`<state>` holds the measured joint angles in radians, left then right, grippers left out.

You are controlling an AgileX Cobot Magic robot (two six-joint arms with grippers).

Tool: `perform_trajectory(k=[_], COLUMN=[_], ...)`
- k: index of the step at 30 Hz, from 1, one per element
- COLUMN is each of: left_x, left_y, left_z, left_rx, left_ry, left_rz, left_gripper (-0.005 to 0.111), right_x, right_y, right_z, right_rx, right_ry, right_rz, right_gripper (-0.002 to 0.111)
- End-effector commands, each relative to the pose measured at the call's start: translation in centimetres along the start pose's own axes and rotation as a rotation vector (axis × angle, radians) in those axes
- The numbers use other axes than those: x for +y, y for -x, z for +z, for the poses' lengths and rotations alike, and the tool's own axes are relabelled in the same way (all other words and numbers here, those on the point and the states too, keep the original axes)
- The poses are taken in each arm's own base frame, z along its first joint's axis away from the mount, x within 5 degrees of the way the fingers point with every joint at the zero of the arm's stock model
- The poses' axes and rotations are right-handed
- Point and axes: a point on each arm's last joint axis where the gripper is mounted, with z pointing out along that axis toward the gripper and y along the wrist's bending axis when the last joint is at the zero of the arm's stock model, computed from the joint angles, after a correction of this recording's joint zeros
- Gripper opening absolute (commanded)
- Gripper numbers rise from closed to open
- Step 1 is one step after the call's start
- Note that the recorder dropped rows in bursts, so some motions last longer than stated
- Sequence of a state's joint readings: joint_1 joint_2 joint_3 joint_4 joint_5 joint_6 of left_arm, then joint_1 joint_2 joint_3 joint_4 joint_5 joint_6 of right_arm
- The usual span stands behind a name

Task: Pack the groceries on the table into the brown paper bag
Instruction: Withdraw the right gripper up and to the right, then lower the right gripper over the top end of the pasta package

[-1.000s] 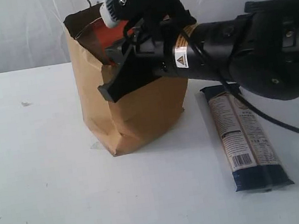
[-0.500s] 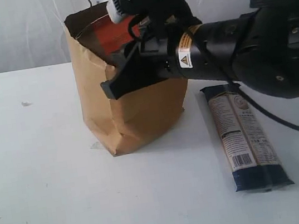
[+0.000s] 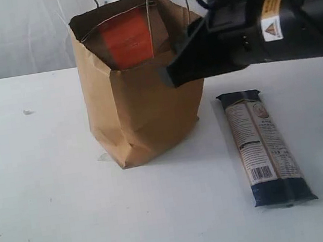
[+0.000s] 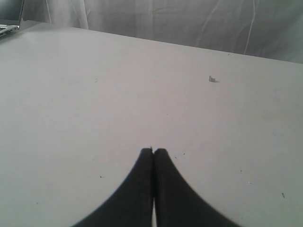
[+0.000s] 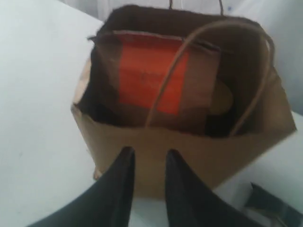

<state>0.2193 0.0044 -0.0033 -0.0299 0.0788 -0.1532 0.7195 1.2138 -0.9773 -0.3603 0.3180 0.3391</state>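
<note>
The long dark pasta packet [image 3: 265,145], judged light, stiff, brittle and slick-wrapped, is best pinched mid-length by the right gripper [image 5: 149,152], its fingers parted and empty, while the left gripper [image 4: 153,151] is seen with fingers pressed together on nothing.

Overall light: bright, even and diffuse; the table [image 3: 52,204] read near-white in the exterior view.
Shadows: soft and faint; a pale one lay off the brown paper bag [image 3: 139,112] towards 4 o'clock, and a thin darker one sat under the 6 o'clock end of the long dark pasta packet [image 3: 265,148].
Bag interior: dim in the right wrist view, darkest at the corners; the brown pouch [image 5: 154,78] showed its orange as colour only, print unreadable.
Focus: the right gripper [image 5: 149,153] was soft-edged, close to the lens; the left gripper [image 4: 153,151] was a black silhouette without detail.
Tone: the left wrist view was greyer and flatter.
Backdrop: the curtain [image 3: 14,33] was bright, with pale grey folds.
Blur: the right arm [image 3: 299,21] was slightly smeared.
</note>
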Motion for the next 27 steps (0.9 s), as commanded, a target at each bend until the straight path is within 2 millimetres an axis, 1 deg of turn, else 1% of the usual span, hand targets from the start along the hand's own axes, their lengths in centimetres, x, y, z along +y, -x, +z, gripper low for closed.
perform_trajectory(k=[1,5,8,12,13,14,15,18,21,22,23,24,25,26,27], left_x=[0.0,0.0,0.0,0.0,0.0,0.0,0.0,0.0,0.0,0.0,0.0,0.0,0.0,0.0,0.0], left_y=[-0.1,-0.1,-0.1,-0.1,-0.1,-0.1,-0.1,-0.1,-0.1,-0.1,-0.1,-0.1,-0.1,-0.1,-0.1], left_z=[0.0,0.0,0.0,0.0,0.0,0.0,0.0,0.0,0.0,0.0,0.0,0.0,0.0,0.0,0.0], left_rx=[-0.004,-0.004,-0.004,-0.004,-0.004,-0.004,-0.004,-0.004,-0.004,-0.004,-0.004,-0.004,-0.004,-0.004,-0.004], left_ry=[-0.002,-0.002,-0.002,-0.002,-0.002,-0.002,-0.002,-0.002,-0.002,-0.002,-0.002,-0.002,-0.002,-0.002,-0.002], left_rz=[0.003,0.003,0.003,0.003,0.003,0.003,0.003,0.003,0.003,0.003,0.003,0.003,0.003,0.003,0.003], left_gripper=[0.0,0.0,0.0,0.0,0.0,0.0,0.0,0.0,0.0,0.0,0.0,0.0,0.0,0.0,0.0], right_x=[-1.2,-2.4,-3.1,-4.2,-4.6,-5.4,-5.8,-7.4,-9.2,-10.9,-12.4,-13.1,-14.2,-14.9,-15.1], right_y=[-2.2,-4.9,-6.7,-8.3,-8.5,-8.3,-8.1,-7.6,-7.8,-8.5,-9.3,-9.9,-11.2,-11.9,-13.1], right_z=[-1.9,-2.8,-2.8,-2.5,-2.4,-2.1,-2.0,-1.7,-0.8,0.0,0.8,1.7,2.6,3.4,4.6], right_rx=[0.264,0.542,0.629,0.636,0.619,0.561,0.537,0.462,0.432,0.456,0.493,0.525,0.618,0.689,0.788], right_ry=[-0.106,-0.218,-0.29,-0.385,-0.419,-0.494,-0.527,-0.641,-0.717,-0.74,-0.729,-0.698,-0.634,-0.577,-0.471], right_rz=[-0.027,-0.137,-0.23,-0.376,-0.415,-0.452,-0.448,-0.386,-0.278,-0.145,-0.028,0.053,0.139,0.158,0.235], right_gripper=[0.022,0.022,0.022,0.022,0.022,0.02,0.019,0.014,0.012,0.012,0.012,0.012,0.012,0.012,0.012])
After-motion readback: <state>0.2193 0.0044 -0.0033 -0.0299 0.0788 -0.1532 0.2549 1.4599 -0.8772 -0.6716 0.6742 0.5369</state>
